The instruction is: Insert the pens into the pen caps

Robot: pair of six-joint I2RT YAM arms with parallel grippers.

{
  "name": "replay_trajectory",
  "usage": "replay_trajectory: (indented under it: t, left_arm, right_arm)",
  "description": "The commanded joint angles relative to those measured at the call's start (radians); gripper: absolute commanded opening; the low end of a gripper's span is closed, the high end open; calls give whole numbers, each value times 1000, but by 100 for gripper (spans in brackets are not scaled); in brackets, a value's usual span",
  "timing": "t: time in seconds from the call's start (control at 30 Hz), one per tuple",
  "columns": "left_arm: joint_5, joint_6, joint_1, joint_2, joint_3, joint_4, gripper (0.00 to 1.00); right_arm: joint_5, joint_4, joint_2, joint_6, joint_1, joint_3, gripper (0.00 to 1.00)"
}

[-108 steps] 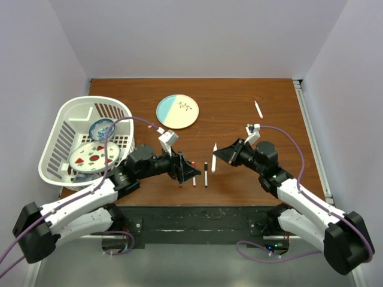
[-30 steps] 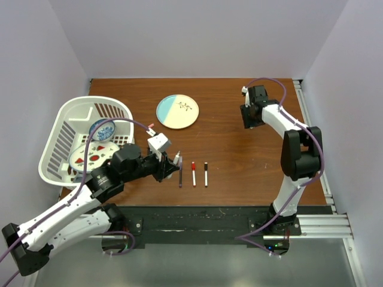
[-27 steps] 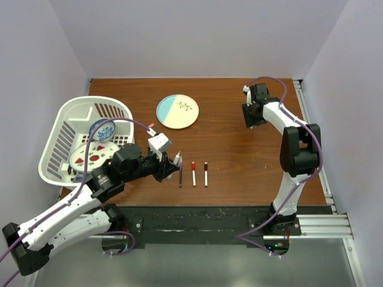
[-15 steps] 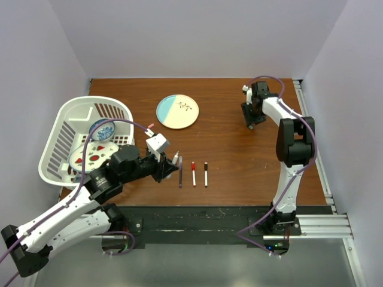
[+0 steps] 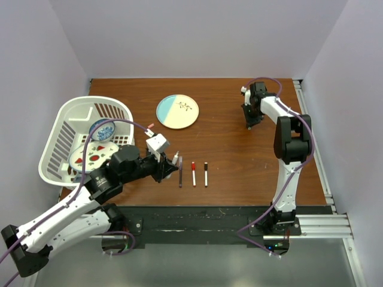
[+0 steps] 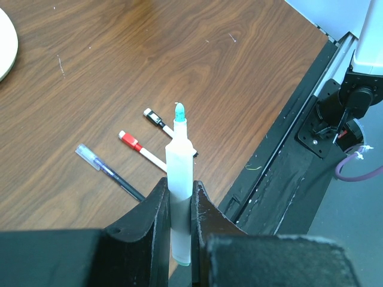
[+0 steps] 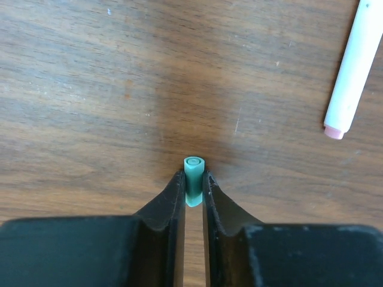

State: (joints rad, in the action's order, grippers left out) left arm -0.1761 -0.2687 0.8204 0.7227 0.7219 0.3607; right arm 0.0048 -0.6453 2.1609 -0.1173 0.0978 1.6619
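Observation:
My left gripper [image 6: 178, 184] is shut on a white-barrelled pen [image 6: 179, 149] and holds it upright, green tip bare. In the top view this gripper [image 5: 174, 167] hovers just left of three pens lying side by side: a dark purple one [image 5: 180, 177], a red-capped one [image 5: 193, 173] and a black-capped one [image 5: 206, 174]. My right gripper [image 7: 192, 177] is shut on a small green pen cap [image 7: 193, 167] right at the tabletop, at the far right [image 5: 250, 123]. A white pen with a pink end [image 7: 353, 72] lies beside it.
A white basket [image 5: 60, 137] with dishes stands at the left edge. A blue and cream plate [image 5: 178, 112] lies at the back middle. The table's metal rail [image 5: 311, 137] runs close by the right arm.
The right gripper's jaws have shut on the green pen cap at the far right. The left gripper has shut on its pen and moved a little sideways.

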Motion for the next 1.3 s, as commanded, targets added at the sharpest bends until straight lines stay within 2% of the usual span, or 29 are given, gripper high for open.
replay_trajectory:
  t: [0.0, 0.13, 0.43, 0.53, 0.67, 0.77, 0.93, 1.13, 1.27]
  left_arm:
    - [4, 11, 0, -22, -1, -29, 0]
    - [3, 8, 0, -37, -2, -28, 0]
    - [-17, -47, -1, -26, -6, -51, 0]
    - [-103, -134, 0, -17, -54, -141, 0]
    - [-226, -294, 0, 10, -170, -433, 0]
    - [-272, -348, 2, 73, -216, -557, 0]
    - [-293, -401, 2, 168, -239, -690, 0]
    - [-344, -474, 2, 267, -233, -867, 0]
    - [-358, -504, 0, 328, -230, -942, 0]
  right_arm:
    - [-40, -37, -62, 85, 3, -72, 8]
    - [-80, 36, -176, 215, 13, -243, 0]
    - [-210, 349, -481, 480, 69, -684, 0]
    - [-238, 479, -608, 583, 157, -803, 0]
    - [-270, 680, -777, 718, 317, -904, 0]
    - [-227, 751, -918, 797, 400, -947, 0]
    - [-221, 887, -1099, 935, 464, -1040, 0]
    - [-279, 1192, -1231, 1102, 490, -1198, 0]
    - [-259, 1248, -1286, 1130, 513, -1237, 0]
